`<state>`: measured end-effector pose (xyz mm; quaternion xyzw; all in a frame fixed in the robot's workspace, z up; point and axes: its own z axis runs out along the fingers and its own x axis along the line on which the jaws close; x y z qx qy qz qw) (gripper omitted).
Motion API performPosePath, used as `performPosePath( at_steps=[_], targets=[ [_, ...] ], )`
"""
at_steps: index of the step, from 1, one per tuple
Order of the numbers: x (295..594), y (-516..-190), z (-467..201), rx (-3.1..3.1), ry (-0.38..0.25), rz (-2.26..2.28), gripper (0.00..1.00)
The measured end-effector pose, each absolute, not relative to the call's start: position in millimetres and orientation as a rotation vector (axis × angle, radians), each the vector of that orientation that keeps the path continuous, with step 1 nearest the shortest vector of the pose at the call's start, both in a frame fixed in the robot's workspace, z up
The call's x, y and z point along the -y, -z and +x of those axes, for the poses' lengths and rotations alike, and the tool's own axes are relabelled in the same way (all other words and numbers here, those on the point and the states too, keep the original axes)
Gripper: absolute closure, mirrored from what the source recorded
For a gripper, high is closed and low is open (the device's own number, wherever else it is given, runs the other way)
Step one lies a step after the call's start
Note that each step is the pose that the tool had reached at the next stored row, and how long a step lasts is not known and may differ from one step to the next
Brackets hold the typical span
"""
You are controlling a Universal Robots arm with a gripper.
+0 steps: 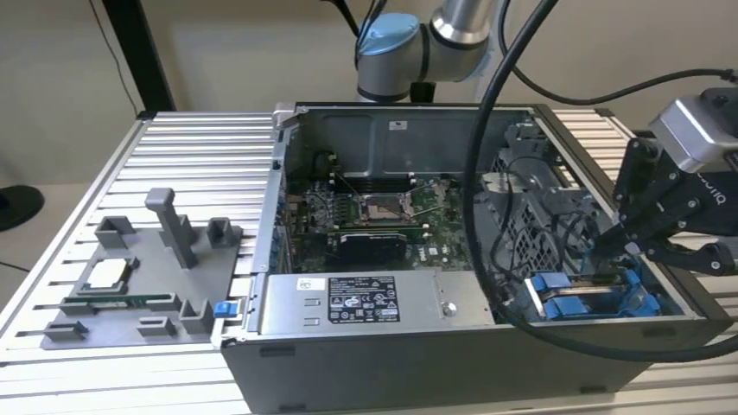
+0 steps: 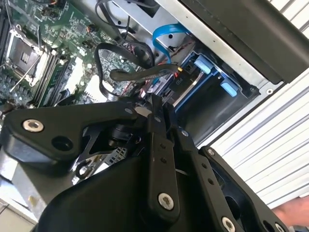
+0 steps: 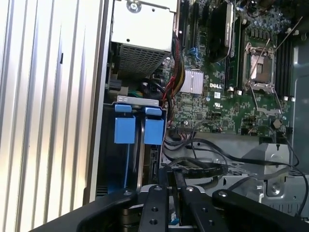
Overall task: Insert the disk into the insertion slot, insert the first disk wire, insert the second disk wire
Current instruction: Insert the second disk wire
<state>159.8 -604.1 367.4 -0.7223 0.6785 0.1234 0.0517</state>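
**Disk seated in bay, gripper on a wire at its rear**

Disk [image 1: 582, 304] sits in the insertion slot [image 1: 645, 298] at the case's front corner on the exterior view's right, blue tabs up.

L to R in the exterior view:
- grey fixture tray [image 1: 138, 285] on the ribbed table [image 1: 69, 207], well apart from the work;
- open PC case w/ motherboard [image 1: 381, 216] and power supply box [image 1: 363, 303] at the front;
- drive bay w/ blue rails;
- gripper [image 1: 609, 246] just above the bay's rear.

Gripper [image 3: 170, 193] fingers look pinched nearly shut on something thin and dark, prob. a wire connector, but I can't tell for sure. In the second wrist view the tips [image 2: 157, 108] sit just beside the blue frame, near black cables [image 2: 120, 63] and a blue ribbon cable [image 2: 166, 34].

Risks, as judged:
- connector tilted vs. the port → jams or bends pins;
- loose cables near the tips could snag;
- thin grip may let the connector twist under push force.
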Motion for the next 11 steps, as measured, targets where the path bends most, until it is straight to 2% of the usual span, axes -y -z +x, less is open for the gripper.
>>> performPosePath(
  at_steps=[11],
  targets=[
    [604, -357, 149, -2.089, -0.317, -2.206, 1.00]
  ],
)
